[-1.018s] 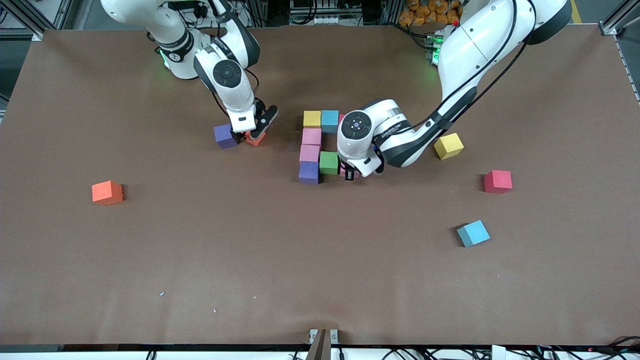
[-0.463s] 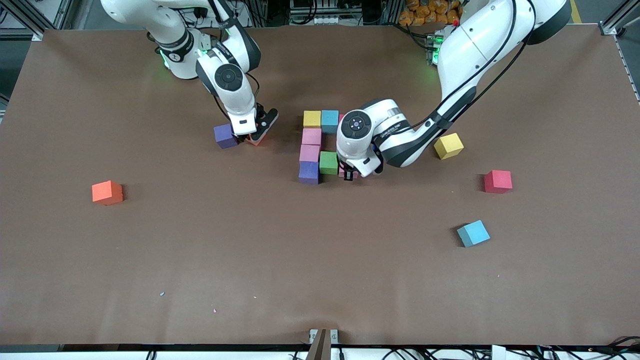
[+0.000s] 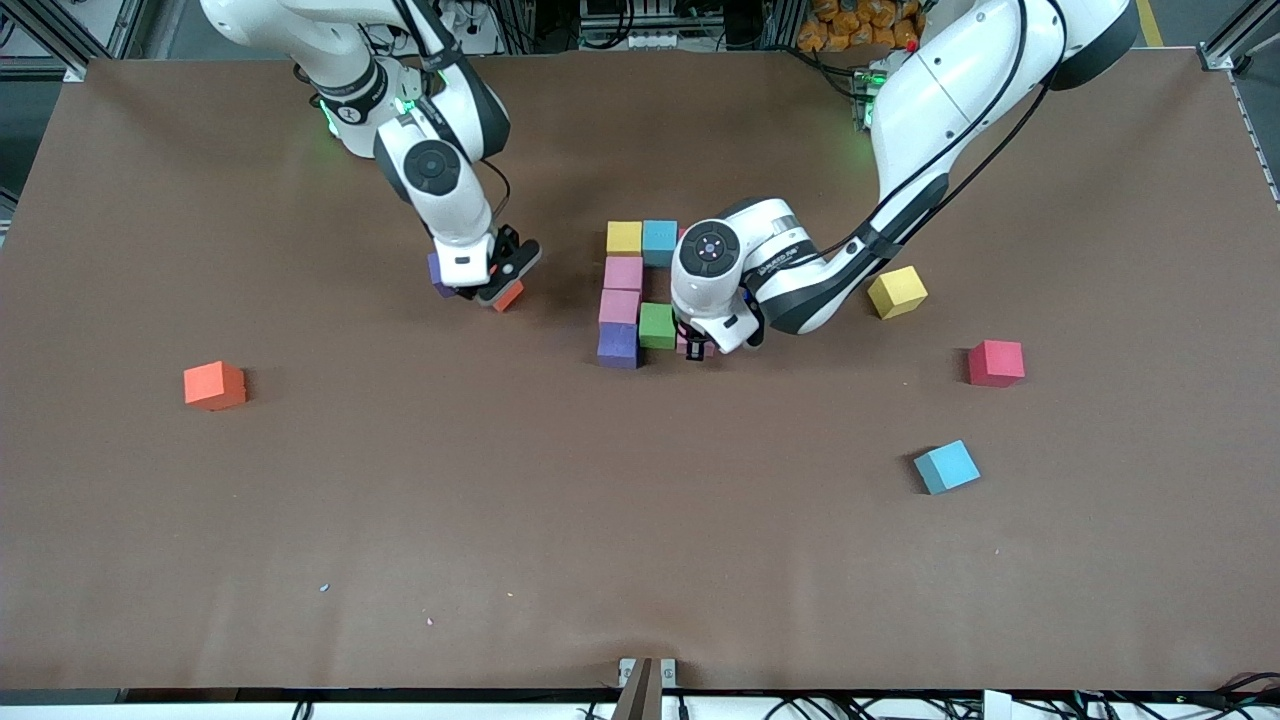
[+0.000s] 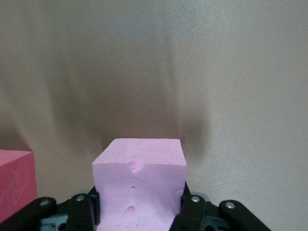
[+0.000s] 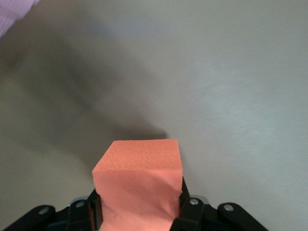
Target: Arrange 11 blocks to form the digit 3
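My right gripper (image 3: pixel 497 290) is shut on an orange block (image 3: pixel 509 297), held just above the table beside a purple block (image 3: pixel 436 277) that the hand partly hides. The right wrist view shows the orange block (image 5: pixel 138 180) squeezed between the fingers (image 5: pixel 188 202). My left gripper (image 3: pixel 697 348) is shut on a pink block (image 4: pixel 138 185), low at the table next to the green block (image 3: pixel 657 325). The partial digit 3 holds yellow (image 3: pixel 624 237), light blue (image 3: pixel 659 242), two pink (image 3: pixel 622 289), purple (image 3: pixel 617 345) and green cubes. A red cube (image 4: pixel 14 185) lies beside the held pink one.
Loose blocks lie around: orange (image 3: pixel 214 385) toward the right arm's end, and yellow (image 3: pixel 897 291), red (image 3: pixel 996 362) and light blue (image 3: pixel 946 466) toward the left arm's end. The left forearm stretches low over the table between the figure and the yellow block.
The right gripper has shut on the orange block, raised it a little and drifted over the purple block. The left gripper has hardly moved with its pink block.
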Controlling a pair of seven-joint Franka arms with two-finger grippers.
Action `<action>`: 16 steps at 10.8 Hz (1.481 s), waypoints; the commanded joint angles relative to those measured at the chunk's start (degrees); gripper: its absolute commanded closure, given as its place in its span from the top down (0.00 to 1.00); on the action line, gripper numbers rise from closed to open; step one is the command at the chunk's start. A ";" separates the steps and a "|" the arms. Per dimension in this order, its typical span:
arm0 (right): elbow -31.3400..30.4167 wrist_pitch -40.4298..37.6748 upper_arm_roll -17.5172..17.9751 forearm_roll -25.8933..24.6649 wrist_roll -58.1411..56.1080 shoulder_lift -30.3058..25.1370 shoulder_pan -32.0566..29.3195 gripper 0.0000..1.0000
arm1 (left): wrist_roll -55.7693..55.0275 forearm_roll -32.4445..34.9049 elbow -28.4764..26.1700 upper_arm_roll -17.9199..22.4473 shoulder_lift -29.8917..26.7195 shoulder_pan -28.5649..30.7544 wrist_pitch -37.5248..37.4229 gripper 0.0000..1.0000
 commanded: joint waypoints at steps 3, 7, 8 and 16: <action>12.98 -4.32 -0.31 0.40 20.21 4.29 -0.74 0.00 | -1.15 1.70 0.93 1.94 0.39 -2.09 1.12 1.00; 33.91 -11.55 -0.48 0.84 35.87 17.11 -2.14 0.00 | -0.71 1.26 0.84 1.07 -2.50 -1.47 -0.81 1.00; 36.47 -11.55 -0.48 0.84 38.69 19.05 -2.06 0.00 | -0.36 0.91 0.84 0.11 -3.73 -1.04 -2.64 1.00; 57.48 -18.67 -2.06 7.61 46.44 33.92 -1.53 0.00 | 15.78 0.56 1.28 -10.45 -9.89 17.23 -10.83 1.00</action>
